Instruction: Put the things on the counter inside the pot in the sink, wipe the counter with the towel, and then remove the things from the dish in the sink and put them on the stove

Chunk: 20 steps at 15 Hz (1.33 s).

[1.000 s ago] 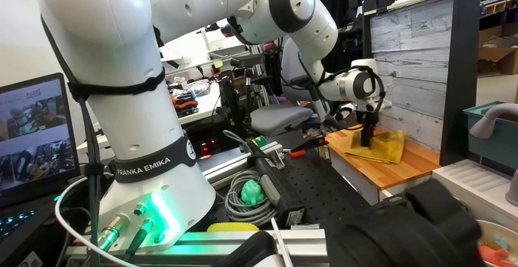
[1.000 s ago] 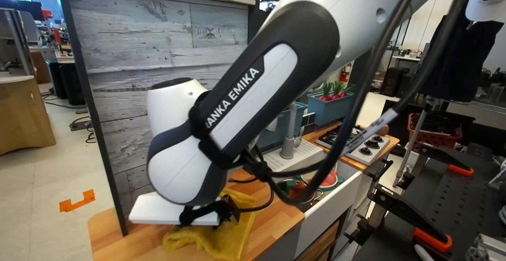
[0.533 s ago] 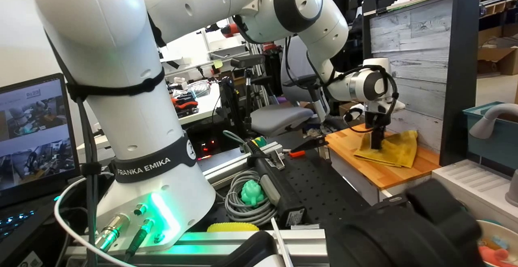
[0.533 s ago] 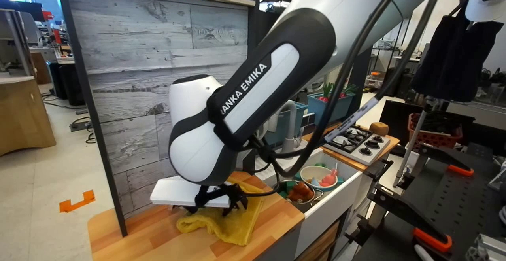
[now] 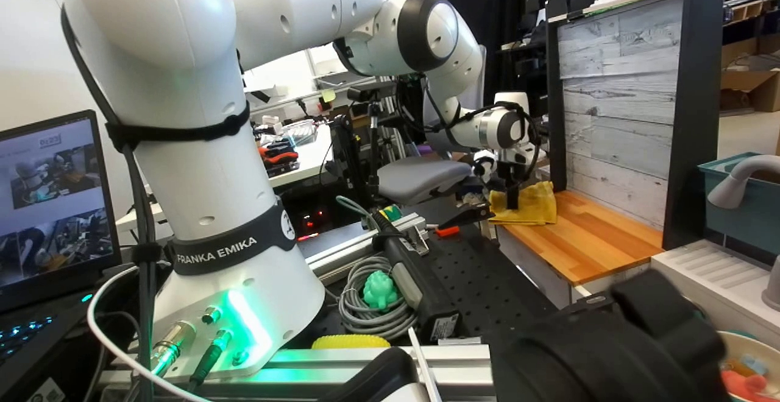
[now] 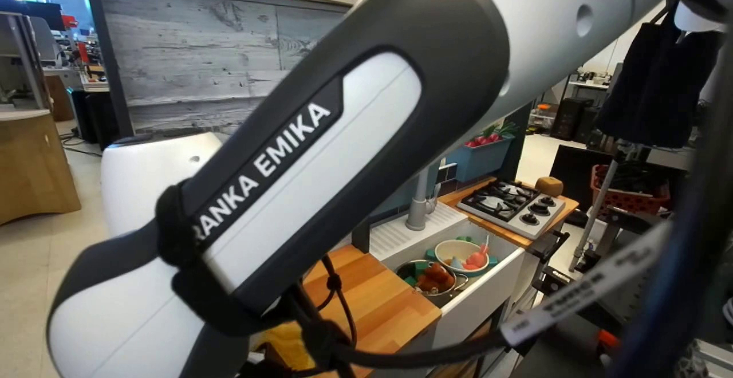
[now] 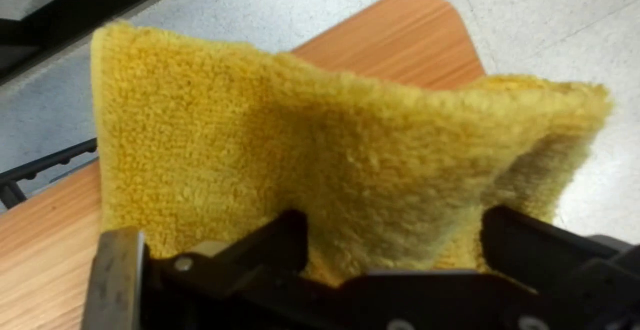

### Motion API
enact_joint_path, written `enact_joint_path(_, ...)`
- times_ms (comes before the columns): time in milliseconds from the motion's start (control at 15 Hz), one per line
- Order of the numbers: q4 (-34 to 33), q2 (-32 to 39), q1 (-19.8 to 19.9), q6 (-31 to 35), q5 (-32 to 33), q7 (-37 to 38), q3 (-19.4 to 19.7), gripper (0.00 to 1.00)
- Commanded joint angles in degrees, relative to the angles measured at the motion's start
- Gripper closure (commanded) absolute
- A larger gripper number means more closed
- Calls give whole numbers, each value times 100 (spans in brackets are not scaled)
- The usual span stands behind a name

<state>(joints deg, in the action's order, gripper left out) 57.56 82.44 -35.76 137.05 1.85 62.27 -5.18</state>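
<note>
Pointing straight down in an exterior view, the claw (image 5: pixel 512 201) meets the yellow towel (image 5: pixel 540 204) at the far end of the counter (image 5: pixel 600 243). In an exterior view the arm (image 6: pixel 343 154) hides most of that contact; a patch of towel shows beneath it, and the counter runs from there to the sink (image 6: pixel 487 296), where red-brown and green things (image 6: pixel 435 278) sit in the pot (image 6: pixel 444 296). In the wrist view the fingers (image 7: pixel 287 235) stand wide apart against the towel, pinching nothing (its part under the claw is hidden). The towel's longer visible spread runs the same way as the gap between the fingers, mostly ahead of them, and its right corner appears past the counter's edge. Wiping seems the step in hand; the next stroke turns on the towel lying directly underneath: only downward push would drag it, and an outward shove could lose it.
</note>
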Motion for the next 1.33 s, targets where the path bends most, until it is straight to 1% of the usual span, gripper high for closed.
enact_joint_path(0,399,34,443,-199,-58,-76,142,0)
enact_joint_path(67,488,-34,469,-320,-56,161,279,0)
enact_joint_path(133,611,-115,516,-252,-24,380,436,0)
enact_joint_path(333,917,-274,864,-277,-71,700,695,0)
enact_joint_path(400,919,-228,989,-277,-50,589,713,0)
enact_joint_path(533,621,-95,1006,-481,-13,356,612,0)
enact_joint_path(600,522,-63,968,-499,17,236,551,0)
enact_joint_path(800,174,-8,613,-441,140,-14,415,0)
enact_joint_path(1067,-275,22,42,-568,166,-370,121,0)
enact_joint_path(1133,-365,60,-65,-677,150,-406,143,0)
enact_joint_path(1267,-387,132,-71,-797,42,-318,245,0)
